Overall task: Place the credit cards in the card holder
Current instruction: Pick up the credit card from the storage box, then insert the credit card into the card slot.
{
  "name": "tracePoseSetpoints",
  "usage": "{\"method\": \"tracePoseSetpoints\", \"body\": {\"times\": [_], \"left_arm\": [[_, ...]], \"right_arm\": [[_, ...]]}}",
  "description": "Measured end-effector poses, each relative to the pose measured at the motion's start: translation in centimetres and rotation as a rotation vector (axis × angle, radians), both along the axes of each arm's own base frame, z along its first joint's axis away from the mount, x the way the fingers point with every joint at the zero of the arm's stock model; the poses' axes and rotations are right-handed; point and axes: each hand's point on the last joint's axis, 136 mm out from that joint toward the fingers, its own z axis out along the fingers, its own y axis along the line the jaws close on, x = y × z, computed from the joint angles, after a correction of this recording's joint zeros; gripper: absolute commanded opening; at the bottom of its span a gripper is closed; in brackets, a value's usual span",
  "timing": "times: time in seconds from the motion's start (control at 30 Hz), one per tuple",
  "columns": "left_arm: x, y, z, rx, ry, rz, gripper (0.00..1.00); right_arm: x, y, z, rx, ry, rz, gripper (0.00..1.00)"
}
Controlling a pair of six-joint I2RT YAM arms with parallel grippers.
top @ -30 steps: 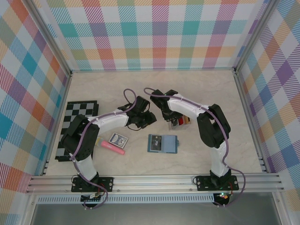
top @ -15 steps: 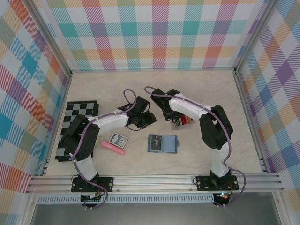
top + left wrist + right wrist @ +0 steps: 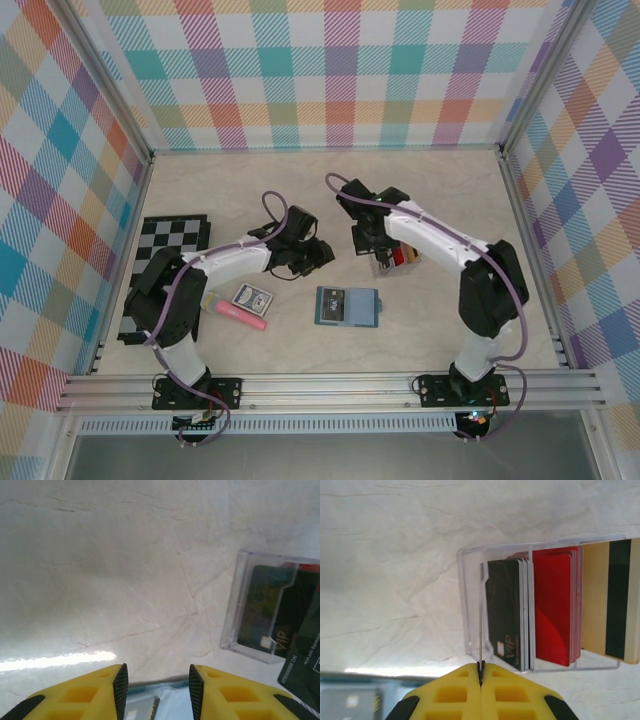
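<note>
The credit cards [image 3: 555, 605] stand in black, red and tan-gold stacks inside a clear plastic tray [image 3: 470, 605], which shows right of centre on the table from above, with the cards [image 3: 397, 258] in it. My right gripper [image 3: 481, 667] is shut on one thin card [image 3: 480, 620], seen edge-on beside the black stack. From above, the right gripper [image 3: 376, 244] hangs over the tray's left end. The teal card holder [image 3: 347, 306] lies open, nearer the front. My left gripper [image 3: 157, 682] is open with nothing between its fingers, and from above the left gripper [image 3: 303, 256] is left of the tray.
A blue-and-white playing-card box [image 3: 251, 297] and a pink stick [image 3: 240, 313] lie left of the holder. A chessboard [image 3: 160, 270] covers the far left. Checked walls close in the table on three sides.
My right gripper has shut on a single card at the tray's left end, and the right arm's elbow has swung out to the right. The left arm has hardly moved.
</note>
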Motion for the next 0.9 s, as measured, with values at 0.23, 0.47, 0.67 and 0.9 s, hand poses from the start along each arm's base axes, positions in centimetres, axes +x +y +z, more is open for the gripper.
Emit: {"method": "tracePoseSetpoints", "body": {"times": [0.23, 0.47, 0.67, 0.9], "left_arm": [[-0.7, -1.2, 4.0, -0.195, -0.077, -0.064, 0.55], [-1.0, -3.0, 7.4, -0.41, -0.114, -0.156, 0.56], [-1.7, -4.4, 9.5, -0.537, -0.13, -0.227, 0.56], [-2.6, -4.7, 9.6, -0.584, -0.107, -0.264, 0.45]], "right_arm": [[-3.0, -0.4, 3.4, 0.432, -0.049, -0.048, 0.05], [-4.9, 2.2, 4.7, 0.811, -0.009, -0.028, 0.05], [-5.5, 4.2, 4.9, 0.959, 0.037, -0.003, 0.06], [-4.7, 4.9, 6.3, 1.056, 0.024, -0.003, 0.06]]}}
